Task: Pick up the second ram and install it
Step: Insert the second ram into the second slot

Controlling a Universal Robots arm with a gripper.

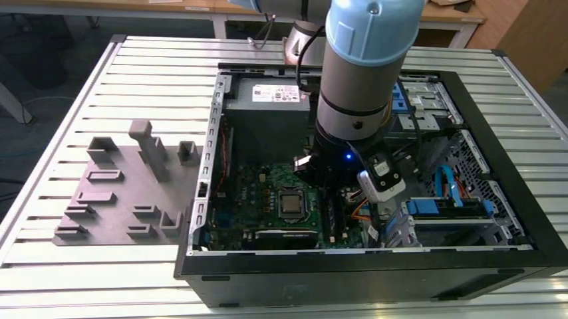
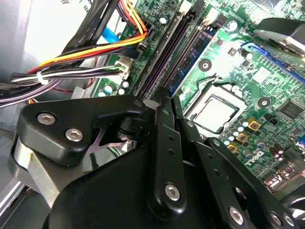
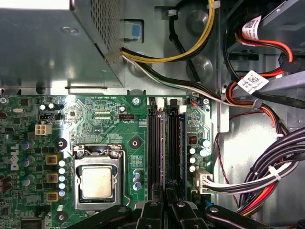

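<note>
A white sticker (image 1: 281,94) sits on the grey power supply box (image 1: 262,114) in the upper middle of the exterior view, its print too small to make out. In the first wrist view, white tags (image 3: 252,81) hang on the red cables (image 3: 279,45), with fine print I can't read. White lettering (image 3: 14,160) marks the green motherboard (image 3: 109,114) near the processor socket (image 3: 97,181).

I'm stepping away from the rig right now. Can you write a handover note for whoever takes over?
Gripper: inside the computer case, low over the motherboard, apparently shut on the second ram.
Second ram: seen edge-on, lying along the memory slots beside the processor.
Done: the stick is picked up and brought to the slots; the grey tray stands at the exterior view's left of the case.
Left: I cannot tell whether the stick is seated.
</note>
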